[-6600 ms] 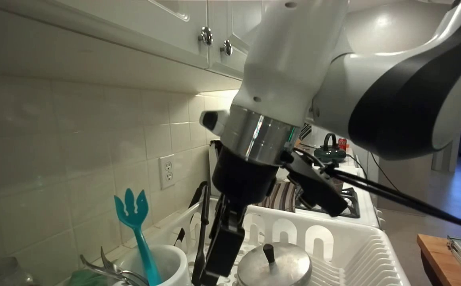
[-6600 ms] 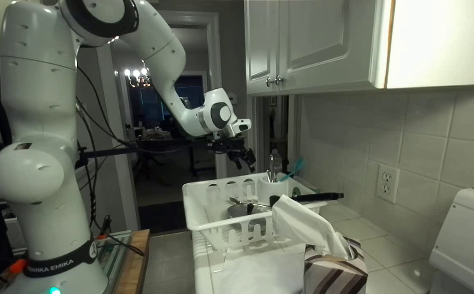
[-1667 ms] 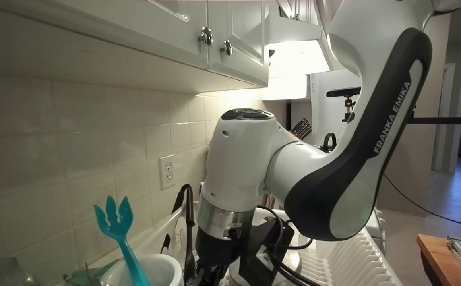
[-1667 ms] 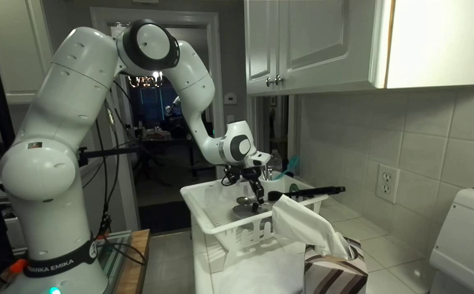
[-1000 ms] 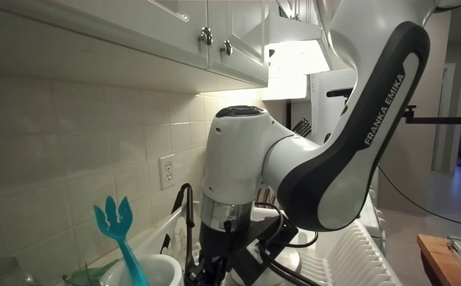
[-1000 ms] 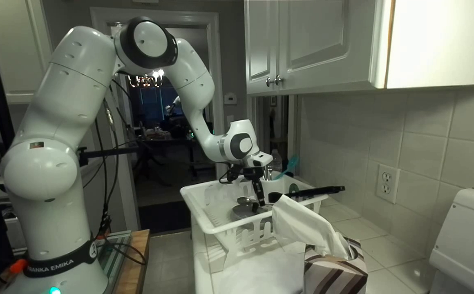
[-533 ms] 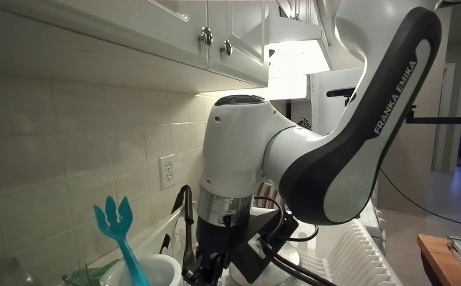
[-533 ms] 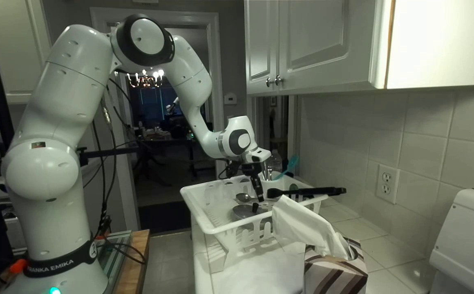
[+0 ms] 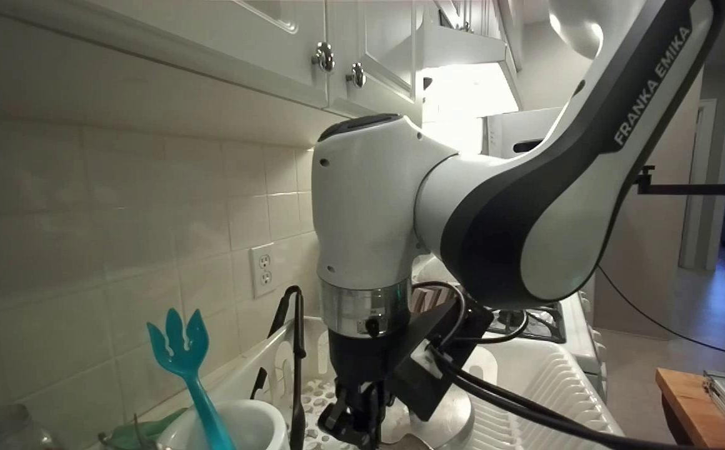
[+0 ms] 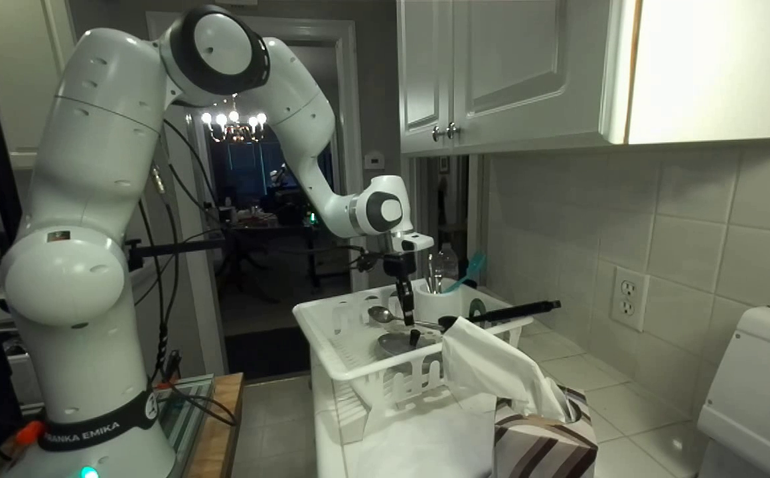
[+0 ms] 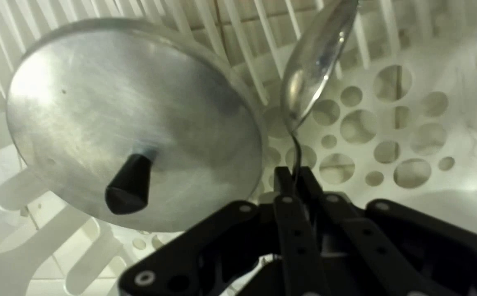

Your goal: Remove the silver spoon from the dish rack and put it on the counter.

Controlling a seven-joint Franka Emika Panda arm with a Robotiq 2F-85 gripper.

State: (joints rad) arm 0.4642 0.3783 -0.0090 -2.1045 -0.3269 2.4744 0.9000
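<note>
The silver spoon [image 11: 314, 61], pinched by the gripper [image 11: 294, 176] over the floor of the dish rack [image 10: 324, 345]

The jaws, almost together, hold the slim handle near the bowl, just beside the pot lid [image 11: 133, 121], probably because that narrow neck suits a firm pinch. The lid lies knob-up, presumably because its dome drains better that way.

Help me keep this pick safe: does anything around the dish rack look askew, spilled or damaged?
A long black handle looks askew: in an exterior view it slants up and juts out beyond the dish rack, where it might snag. I see nothing spilled or damaged.
</note>
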